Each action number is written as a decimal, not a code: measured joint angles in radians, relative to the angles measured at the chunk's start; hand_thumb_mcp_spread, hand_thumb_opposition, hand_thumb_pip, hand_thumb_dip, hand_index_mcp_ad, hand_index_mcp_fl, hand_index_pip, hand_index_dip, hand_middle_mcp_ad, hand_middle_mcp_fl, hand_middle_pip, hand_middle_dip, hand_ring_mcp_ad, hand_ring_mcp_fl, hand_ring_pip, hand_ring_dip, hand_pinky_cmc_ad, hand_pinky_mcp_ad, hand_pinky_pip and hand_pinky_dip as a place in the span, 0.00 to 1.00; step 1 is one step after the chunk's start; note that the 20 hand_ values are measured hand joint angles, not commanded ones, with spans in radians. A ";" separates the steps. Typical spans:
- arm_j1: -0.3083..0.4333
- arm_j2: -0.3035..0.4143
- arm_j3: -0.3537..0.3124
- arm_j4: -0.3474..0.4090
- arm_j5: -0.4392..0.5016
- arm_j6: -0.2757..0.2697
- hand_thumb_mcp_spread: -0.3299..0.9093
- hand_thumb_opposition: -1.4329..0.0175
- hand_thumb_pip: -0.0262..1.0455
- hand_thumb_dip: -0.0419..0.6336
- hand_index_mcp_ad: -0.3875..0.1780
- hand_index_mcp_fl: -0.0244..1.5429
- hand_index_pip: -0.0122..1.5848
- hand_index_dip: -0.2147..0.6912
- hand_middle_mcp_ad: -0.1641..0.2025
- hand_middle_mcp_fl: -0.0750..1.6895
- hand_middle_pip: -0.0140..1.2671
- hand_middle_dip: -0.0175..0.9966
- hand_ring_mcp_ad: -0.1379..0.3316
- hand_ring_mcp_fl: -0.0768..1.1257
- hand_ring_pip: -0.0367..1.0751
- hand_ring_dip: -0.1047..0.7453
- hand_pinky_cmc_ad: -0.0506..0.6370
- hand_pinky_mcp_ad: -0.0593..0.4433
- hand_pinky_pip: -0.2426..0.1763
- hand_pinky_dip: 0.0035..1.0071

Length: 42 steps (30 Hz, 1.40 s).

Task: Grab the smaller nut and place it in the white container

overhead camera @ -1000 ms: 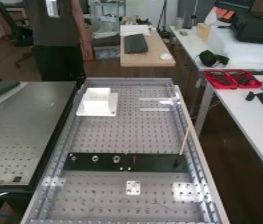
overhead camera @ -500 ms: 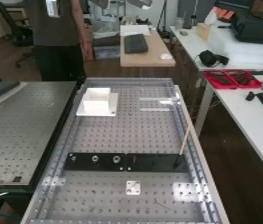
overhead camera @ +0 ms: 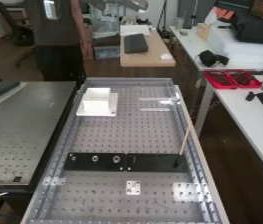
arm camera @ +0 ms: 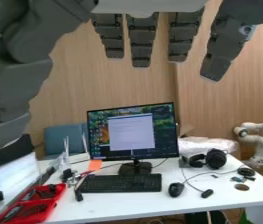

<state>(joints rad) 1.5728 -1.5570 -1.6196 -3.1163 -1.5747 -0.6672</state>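
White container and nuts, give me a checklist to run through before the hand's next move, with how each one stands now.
1. Hand open and free: ok, fingers straight, holding nothing.
2. Nuts within grasp: not ok, the wrist view looks at a monitor and a keyboard.
3. Nuts in place: ok, two sit on the left black plate.
4. Smaller nut settled: cannot tell; a third small piece beside them may be one too.
5. White container standing on the bench: ok.
6. White container empty: cannot tell.
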 joint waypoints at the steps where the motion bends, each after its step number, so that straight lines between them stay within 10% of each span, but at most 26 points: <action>1: 0.000 0.000 -0.001 0.000 0.000 0.000 0.45 0.51 0.47 0.13 0.66 0.02 0.05 0.59 0.64 0.06 0.11 0.25 0.65 0.06 0.11 0.26 0.67 0.77 0.44 0.29; 42: -0.067 0.101 -0.192 0.028 -0.023 -0.034 0.45 0.50 0.51 0.13 0.67 0.02 0.05 0.59 0.64 0.06 0.11 0.25 0.66 0.06 0.12 0.27 0.67 0.80 0.40 0.29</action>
<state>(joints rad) 1.5055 -1.4558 -1.8118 -3.0883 -1.5976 -0.7010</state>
